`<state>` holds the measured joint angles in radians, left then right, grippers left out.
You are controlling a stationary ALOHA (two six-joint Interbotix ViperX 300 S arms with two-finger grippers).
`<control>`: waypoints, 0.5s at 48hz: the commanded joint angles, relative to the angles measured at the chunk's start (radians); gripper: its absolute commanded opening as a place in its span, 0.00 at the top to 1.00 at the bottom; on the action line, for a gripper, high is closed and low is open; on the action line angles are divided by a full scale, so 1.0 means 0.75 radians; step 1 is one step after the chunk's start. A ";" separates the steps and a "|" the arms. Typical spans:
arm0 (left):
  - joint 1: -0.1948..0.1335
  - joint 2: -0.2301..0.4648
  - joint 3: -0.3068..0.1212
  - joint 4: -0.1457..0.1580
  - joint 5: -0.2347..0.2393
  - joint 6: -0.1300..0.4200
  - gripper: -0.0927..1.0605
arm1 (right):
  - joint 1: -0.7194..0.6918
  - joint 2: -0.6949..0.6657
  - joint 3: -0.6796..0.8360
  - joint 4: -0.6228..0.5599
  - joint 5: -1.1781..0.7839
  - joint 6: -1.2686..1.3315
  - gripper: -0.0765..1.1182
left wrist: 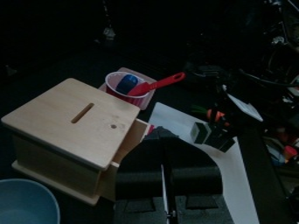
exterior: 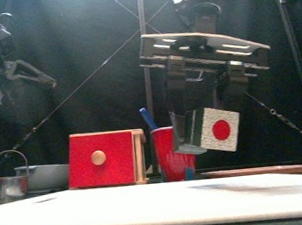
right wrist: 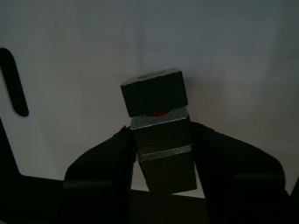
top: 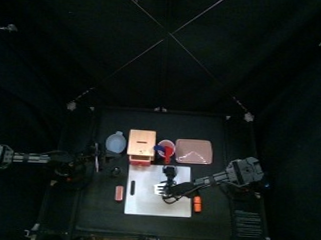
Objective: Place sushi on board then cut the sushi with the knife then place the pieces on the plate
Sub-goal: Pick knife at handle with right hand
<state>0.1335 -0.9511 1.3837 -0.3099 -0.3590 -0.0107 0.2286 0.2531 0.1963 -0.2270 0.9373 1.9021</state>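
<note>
The white board point(exterior: 163, 206) lies bare; the right pincer point(exterior: 208, 119) grips the sushi point(exterior: 217, 130) above it. Cutting and plating remain. The left pincer point(top: 94, 161) idles at the table's point(top: 79, 215) left edge, grip unreadable

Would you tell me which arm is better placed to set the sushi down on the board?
The right. Its gripper holds the sushi roll over the white cutting board and probably need only lower it; the left gripper hangs at the left of the table, off the board.

No legible text, labels, brands, numbers or signs anywhere in view.
</note>
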 commanded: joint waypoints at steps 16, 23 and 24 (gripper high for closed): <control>-0.025 0.004 0.020 0.004 -0.053 -0.002 0.92 | -0.025 0.055 -0.086 -0.012 0.039 0.022 0.22; -0.053 0.006 0.029 0.004 -0.057 -0.002 0.92 | -0.027 0.061 -0.096 -0.016 0.041 0.043 0.19; -0.057 0.006 0.027 0.004 -0.057 -0.002 0.92 | -0.027 0.063 -0.102 -0.010 0.039 0.033 0.19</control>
<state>0.1043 -0.9511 1.4174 -0.3083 -0.3912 -0.0107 0.2178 0.3191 0.1427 -0.2378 0.9679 1.9282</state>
